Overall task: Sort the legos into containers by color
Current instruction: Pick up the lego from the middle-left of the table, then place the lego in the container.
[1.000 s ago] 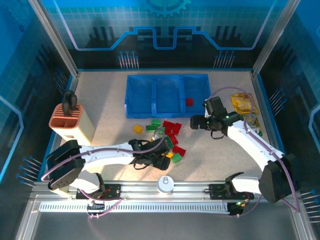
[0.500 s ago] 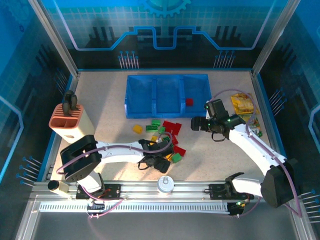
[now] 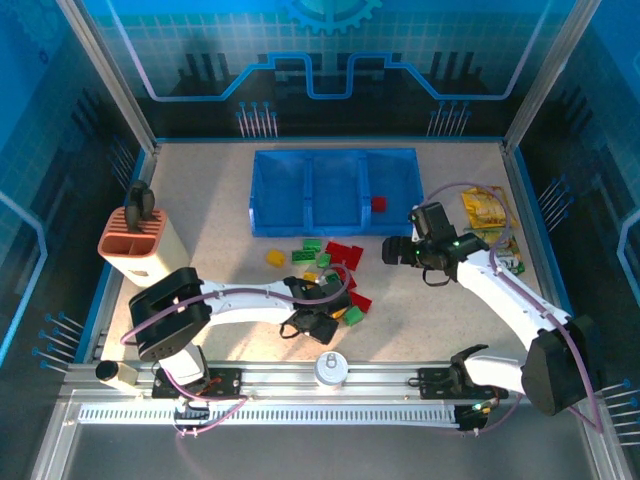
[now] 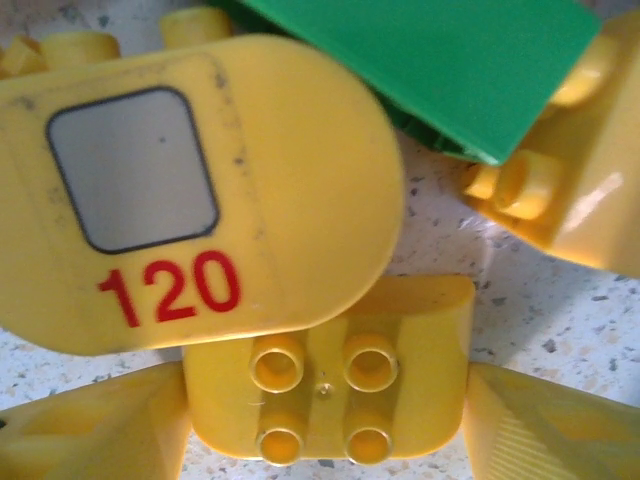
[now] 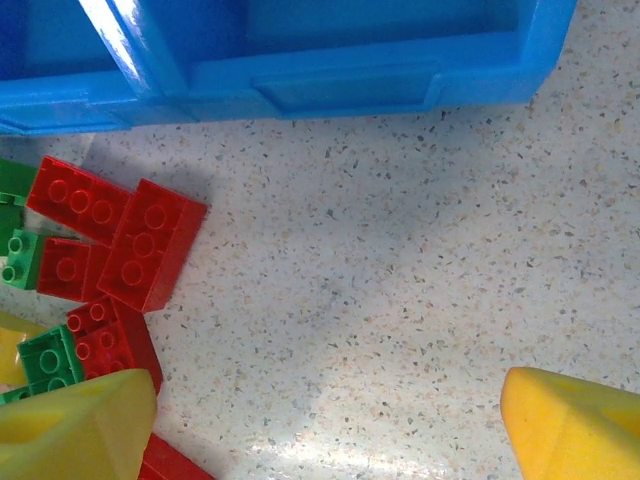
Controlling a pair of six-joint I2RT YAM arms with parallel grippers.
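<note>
In the left wrist view a small yellow lego (image 4: 325,390) with four studs lies on the table, and my left gripper (image 4: 325,425) is closing on it, one yellow finger (image 4: 90,430) at each side. A bigger rounded yellow piece marked 120 (image 4: 190,190), a green lego (image 4: 430,60) and another yellow lego (image 4: 580,190) lie just beyond. From above, the left gripper (image 3: 318,322) sits at the near edge of the mixed lego pile (image 3: 335,265). My right gripper (image 3: 392,250) is open over bare table, right of the red legos (image 5: 120,240). One red lego (image 3: 378,204) lies in the right container of the blue tray (image 3: 335,232).
A salmon slotted holder (image 3: 140,245) with black utensils stands at the left. Yellow-green snack packets (image 3: 485,210) lie at the right beside the tray. A lone yellow lego (image 3: 275,258) lies left of the pile. A white knob (image 3: 329,368) sits on the front rail.
The left gripper has come down at the pile's near edge and its jaws have narrowed around the yellow lego. The right gripper has drifted slightly right and stayed open.
</note>
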